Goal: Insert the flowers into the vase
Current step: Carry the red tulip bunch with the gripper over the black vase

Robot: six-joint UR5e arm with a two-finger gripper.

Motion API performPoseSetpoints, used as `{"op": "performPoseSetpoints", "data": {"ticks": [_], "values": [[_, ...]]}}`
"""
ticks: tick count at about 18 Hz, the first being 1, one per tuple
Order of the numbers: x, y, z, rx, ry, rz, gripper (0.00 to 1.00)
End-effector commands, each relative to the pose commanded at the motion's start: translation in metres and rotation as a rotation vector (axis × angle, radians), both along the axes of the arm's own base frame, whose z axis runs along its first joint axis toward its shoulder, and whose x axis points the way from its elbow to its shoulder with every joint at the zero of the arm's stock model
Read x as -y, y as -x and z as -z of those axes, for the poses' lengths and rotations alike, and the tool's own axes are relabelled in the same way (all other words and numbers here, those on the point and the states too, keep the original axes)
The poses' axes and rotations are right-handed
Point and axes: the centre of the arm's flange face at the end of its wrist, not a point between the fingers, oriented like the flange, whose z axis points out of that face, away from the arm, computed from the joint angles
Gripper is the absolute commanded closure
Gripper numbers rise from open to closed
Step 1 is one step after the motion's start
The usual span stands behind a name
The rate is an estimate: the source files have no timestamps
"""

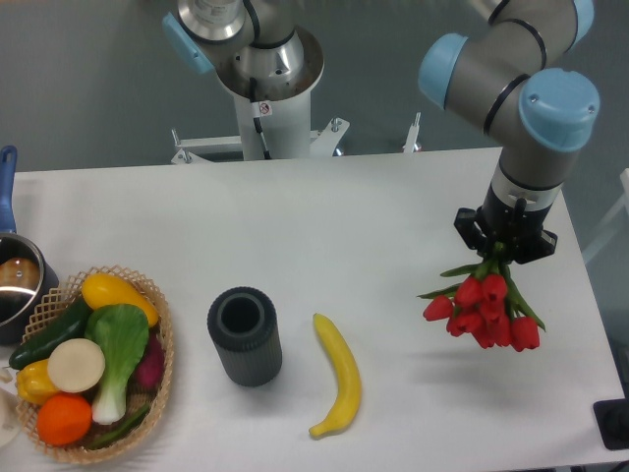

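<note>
One gripper [505,246] hangs above the right side of the white table [324,211], its fingers pinched on the green stems of the flowers [484,308]; the single bunch points downward, about nine red tulip buds clustered below the gripper with a few green leaves splaying out to the left and right; whether the buds touch the tabletop cannot be told from this view. One vase [244,335], a dark grey ribbed cylinder, stands upright near the front middle of the table, its round mouth open and nothing in it, well apart from the flowers; one yellow banana [339,377] lies just to its right, between vase and bunch. At the front left sits one wicker basket [161,344] holding a mix of vegetables and fruit; behind it, at the left edge, one metal pot [20,287] with a blue handle is partly cut off.
</note>
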Motion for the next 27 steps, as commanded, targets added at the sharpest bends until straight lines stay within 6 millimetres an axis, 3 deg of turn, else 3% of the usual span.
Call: {"op": "performPoseSetpoints", "data": {"ticks": [4,8,11,17,22,27], "values": [[-0.009,-0.012,-0.014,0.012,-0.074,0.006,1.00],[-0.037,-0.036,-0.025,0.020,-0.123,-0.001,1.00],[-0.055,-0.064,-0.054,0.034,-0.291,0.034,1.00],[-0.054,-0.142,-0.105,-0.032,-0.703,0.053,1.00],[-0.059,-0.164,-0.131,0.086,-0.881,0.105,1.00],[-0.072,-0.181,-0.137,0.198,-1.005,0.174,1.00]]}}
